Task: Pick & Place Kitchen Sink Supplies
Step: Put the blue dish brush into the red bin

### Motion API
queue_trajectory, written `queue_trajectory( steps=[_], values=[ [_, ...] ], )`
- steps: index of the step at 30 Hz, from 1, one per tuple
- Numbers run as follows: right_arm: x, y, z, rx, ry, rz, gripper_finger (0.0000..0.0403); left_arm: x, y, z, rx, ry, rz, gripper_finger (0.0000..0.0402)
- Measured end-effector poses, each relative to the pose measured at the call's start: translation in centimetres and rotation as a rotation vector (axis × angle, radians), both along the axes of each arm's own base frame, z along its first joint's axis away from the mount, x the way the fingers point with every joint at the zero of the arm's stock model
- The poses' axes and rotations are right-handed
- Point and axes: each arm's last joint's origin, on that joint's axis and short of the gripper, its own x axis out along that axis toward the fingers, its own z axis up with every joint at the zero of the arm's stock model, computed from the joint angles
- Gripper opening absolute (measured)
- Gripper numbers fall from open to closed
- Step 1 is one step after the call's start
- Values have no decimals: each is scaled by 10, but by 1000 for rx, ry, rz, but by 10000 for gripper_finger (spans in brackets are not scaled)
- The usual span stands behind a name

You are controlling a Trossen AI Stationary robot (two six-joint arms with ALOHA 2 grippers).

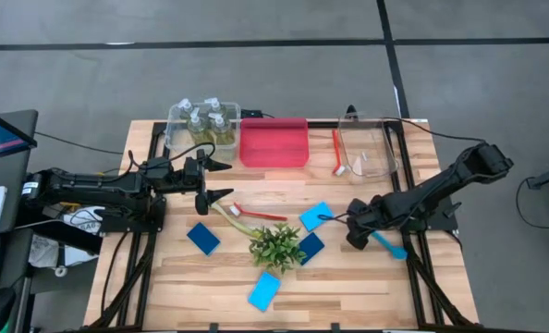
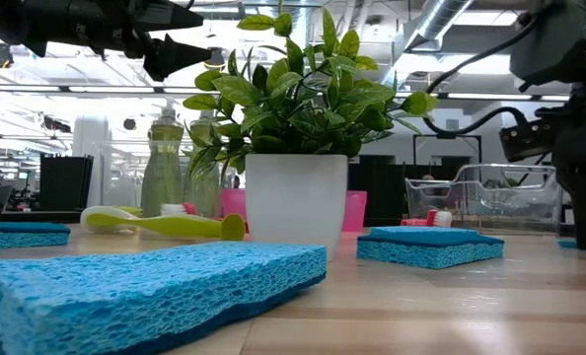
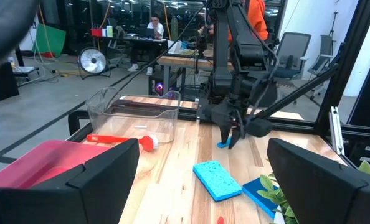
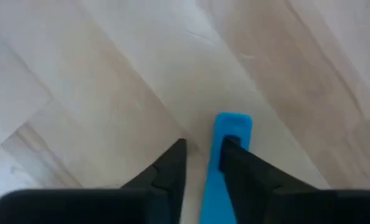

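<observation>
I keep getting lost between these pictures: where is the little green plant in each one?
High view: plant, table centre.
Low view: middle, in white pot.
Left wrist view: leaves, lower right edge.
Right wrist view: not in it.
Shared landmark: red bin, behind the plant.
</observation>
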Motion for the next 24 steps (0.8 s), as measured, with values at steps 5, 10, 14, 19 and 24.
queue_trajectory(
  steps=[5,10,14,19,24],
  values=[
    [2,2,2,12,3,37,14,0,0,0,0,0,0,356],
    [6,4,12,32,-33,68,18,0,0,0,0,-1,0,356],
    [9,6,24,36,-64,122,6,0,0,0,0,-1,0,356],
    [16,8,41,-11,-124,187,9,0,0,0,0,-1,0,356],
    [28,6,62,-148,-213,261,5,0,0,0,0,-1,0,356]
  ],
)
